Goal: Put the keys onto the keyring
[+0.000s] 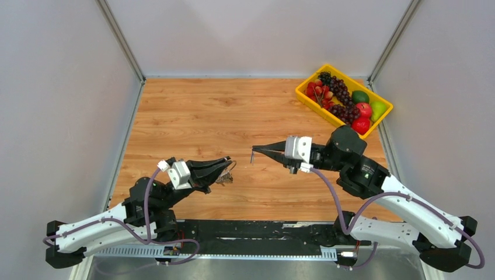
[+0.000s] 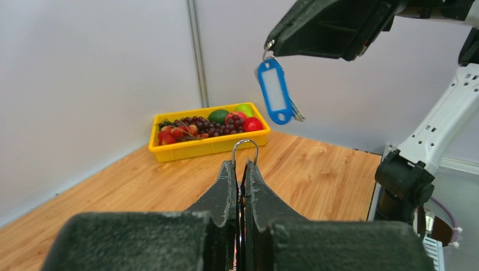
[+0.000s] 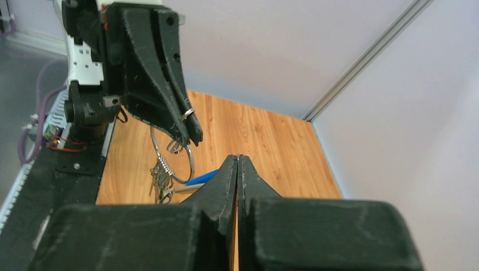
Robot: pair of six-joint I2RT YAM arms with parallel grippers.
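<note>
1. Silvery wire of the keyring is pinched by the left gripper, its fingers pressed together on the loop. Held above the counter, near 7 o'clock of its centre, the ring hangs free, probably so that a key can be threaded on.
2. A bunch of keys dangles from the ring's lowest part.
3. At the ring's 3 o'clock, near but apart, the right gripper is clamped on a blue-tagged key. The tag hangs down, apparently to leave the key's top free.
4. Threading seems to be the step in hand, and it calls for fine alignment.
5. At 2 o'clock, a yellow fruit tray sits well apart.
</note>
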